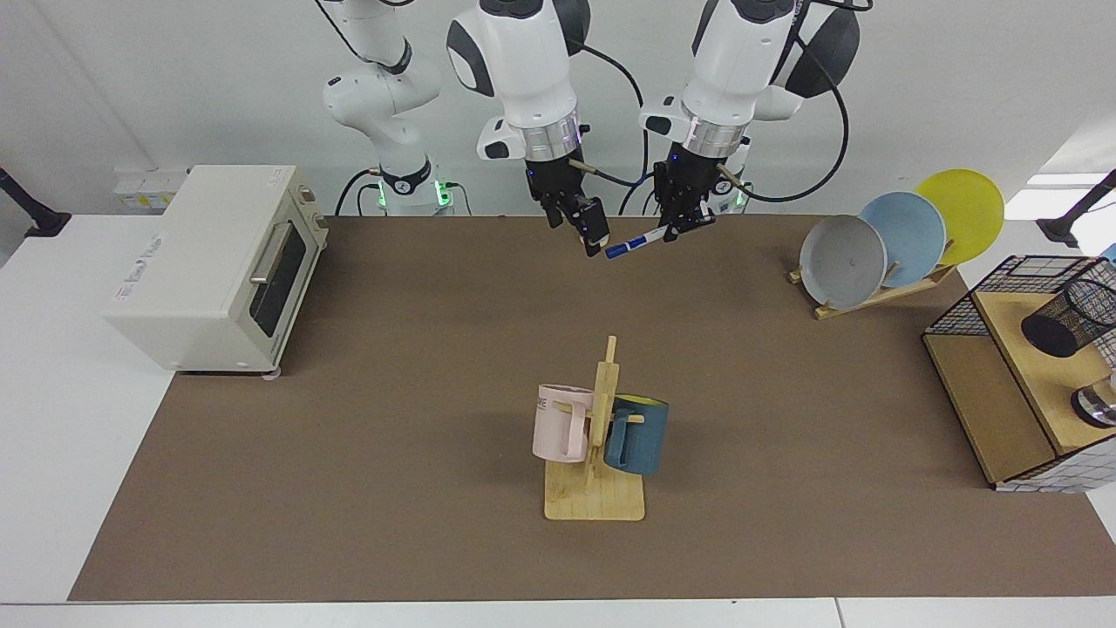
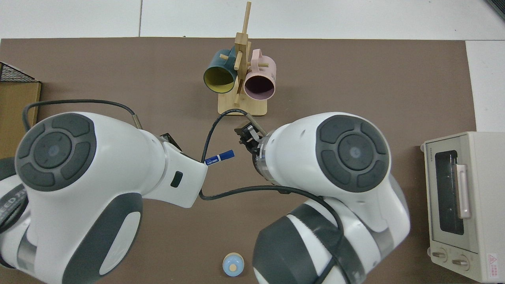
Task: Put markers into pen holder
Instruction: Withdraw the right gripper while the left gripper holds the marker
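The left gripper (image 1: pixel 678 225) clamps the marker (image 1: pixel 634 243) by its tail, held aloft (clear for carrying). The pen holder (image 1: pixel 1071 319) waits at three o'clock. The right gripper (image 1: pixel 588 228) hangs empty, jaws parted.

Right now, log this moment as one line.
left pincer: shut on marker | right pincer: open, beside marker | pen holder: empty

Bright, even overhead light; soft faint shadows under the mug rack (image 1: pixel 595 436) and toaster oven (image 1: pixel 214 266). Both views in focus.
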Controlling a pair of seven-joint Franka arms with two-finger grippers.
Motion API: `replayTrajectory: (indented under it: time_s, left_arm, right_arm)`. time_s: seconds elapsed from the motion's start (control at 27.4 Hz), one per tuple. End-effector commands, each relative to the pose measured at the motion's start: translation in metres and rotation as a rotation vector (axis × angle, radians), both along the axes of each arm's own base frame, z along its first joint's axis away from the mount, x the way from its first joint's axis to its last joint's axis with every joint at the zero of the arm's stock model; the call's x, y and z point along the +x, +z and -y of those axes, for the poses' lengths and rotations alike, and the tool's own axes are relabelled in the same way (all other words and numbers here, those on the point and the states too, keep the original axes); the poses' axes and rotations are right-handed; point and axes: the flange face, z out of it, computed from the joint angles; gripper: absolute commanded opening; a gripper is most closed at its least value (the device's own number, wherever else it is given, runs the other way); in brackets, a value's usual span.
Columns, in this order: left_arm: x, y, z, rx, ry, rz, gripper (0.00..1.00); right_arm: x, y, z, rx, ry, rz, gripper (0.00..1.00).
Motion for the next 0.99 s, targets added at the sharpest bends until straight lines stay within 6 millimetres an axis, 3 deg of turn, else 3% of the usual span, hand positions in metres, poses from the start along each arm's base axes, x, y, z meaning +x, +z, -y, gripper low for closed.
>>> replayTrajectory:
  time_s: [0.0, 0.22, 0.48, 0.69, 0.95]
  left_arm:
    - [0.000, 0.010, -0.010, 0.008, 0.022, 0.027, 0.00]
    - [0.005, 0.011, -0.023, 0.011, 0.044, 0.023, 0.00]
    - [0.009, 0.014, -0.031, 0.009, 0.061, 0.028, 0.00]
    - [0.013, 0.019, -0.037, 0.006, 0.065, 0.037, 0.00]
    - [0.014, 0.019, -0.043, 0.011, 0.074, 0.026, 0.00]
  right_arm:
    - [0.000, 0.018, 0.035, -0.042, 0.185, 0.015, 1.00]
    - [0.002, 0.026, 0.067, -0.085, 0.396, 0.020, 1.00]
    - [0.011, 0.032, 0.116, -0.138, 0.623, 0.029, 1.00]
    - [0.017, 0.041, 0.174, -0.178, 0.735, 0.015, 1.00]
    - [0.017, 0.047, 0.220, -0.218, 0.811, -0.006, 1.00]
